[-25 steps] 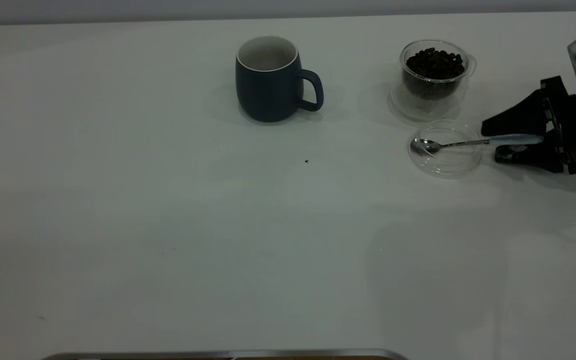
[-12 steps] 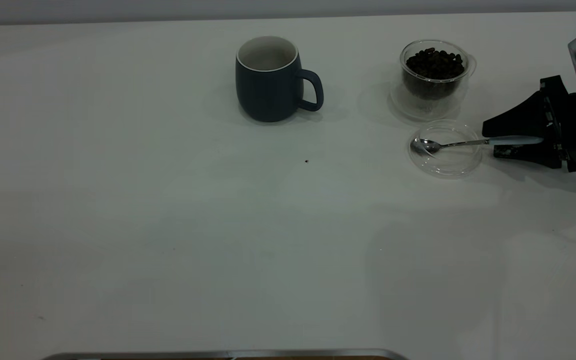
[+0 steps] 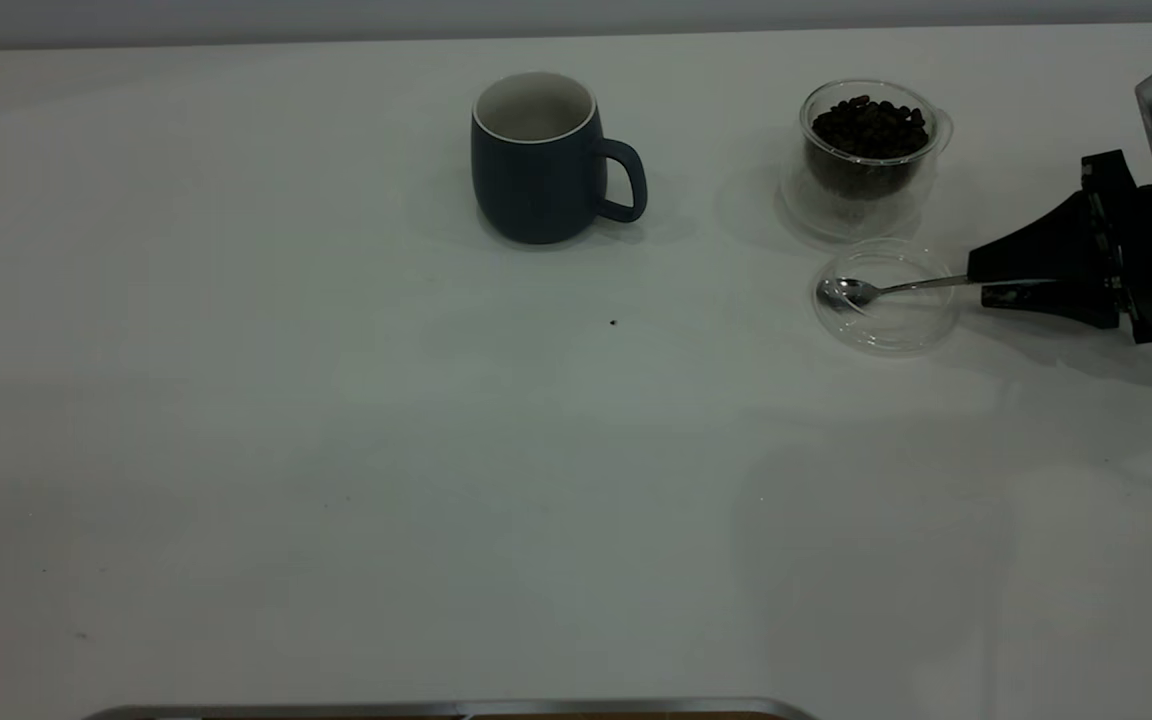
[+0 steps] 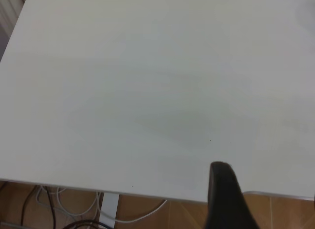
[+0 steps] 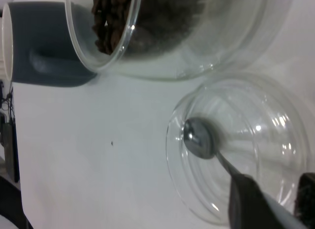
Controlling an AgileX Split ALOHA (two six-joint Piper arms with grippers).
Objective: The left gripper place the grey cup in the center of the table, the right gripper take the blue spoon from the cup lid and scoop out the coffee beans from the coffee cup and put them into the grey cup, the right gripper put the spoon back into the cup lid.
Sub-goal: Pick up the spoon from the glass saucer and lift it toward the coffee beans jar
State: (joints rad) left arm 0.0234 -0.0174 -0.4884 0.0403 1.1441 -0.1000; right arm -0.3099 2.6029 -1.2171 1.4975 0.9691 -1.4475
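White table [image 3: 336, 450] fills the frame, and at the right edge the right gripper [image 3: 976, 278] has its jaws closing on the blue spoon [image 3: 896, 288], whose bowl sits inside the cup lid [image 3: 886, 330]. Just above, the coffee cup [image 3: 868, 150] brims with coffee beans [image 3: 871, 125]. Top centre stands the grey cup [image 3: 541, 160], handle pointing right. Only one dark finger of the left gripper [image 4: 224, 199] shows, but the gripper is open.

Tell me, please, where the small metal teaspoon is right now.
In the exterior view, the small metal teaspoon is at the table's right: bowl in the shallow clear glass lid, handle between the right end effector's closing fingers.
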